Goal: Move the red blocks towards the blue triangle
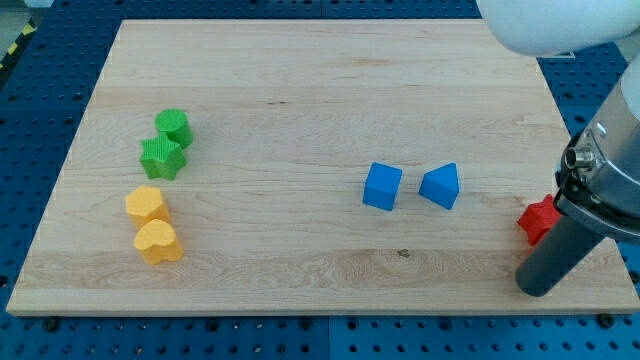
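My tip (pixel 542 291) is down at the view's bottom right, no fingers on this rig, just a rod. Red block (pixel 538 220) sits right above it, partly hidden; I only see one. Blue triangle (pixel 440 186) is off to its left, beside the blue cube (pixel 382 186). I'd swing round to red's right side and shove left. Wooden board (pixel 300 90), blue pegboard table (pixel 40 100) underneath.

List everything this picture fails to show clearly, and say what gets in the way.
- Red block, camera view: only part shows; the arm covers its right side, so its shape is unclear.
- Further red blocks: the task says blocks, but only one shows; any other could be behind the arm.
- My tip: whether it touches the board cannot be made out.
- Arm: cut off by the view's right and top edges.
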`<state>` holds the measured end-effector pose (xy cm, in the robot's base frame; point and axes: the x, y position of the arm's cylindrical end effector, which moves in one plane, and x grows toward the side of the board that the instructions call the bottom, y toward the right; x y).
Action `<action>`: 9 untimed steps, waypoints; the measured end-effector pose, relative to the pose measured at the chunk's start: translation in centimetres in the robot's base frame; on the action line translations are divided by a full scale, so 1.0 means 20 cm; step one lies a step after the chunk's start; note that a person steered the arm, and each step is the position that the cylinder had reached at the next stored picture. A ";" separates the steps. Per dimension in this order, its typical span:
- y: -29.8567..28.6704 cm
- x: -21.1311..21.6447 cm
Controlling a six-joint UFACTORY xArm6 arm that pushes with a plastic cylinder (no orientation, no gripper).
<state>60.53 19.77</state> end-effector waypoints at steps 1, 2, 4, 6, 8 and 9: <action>0.06 0.00; 0.15 0.00; 0.16 0.00; 0.17 0.05; 0.27 0.05; 0.27 -0.05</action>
<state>59.45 25.22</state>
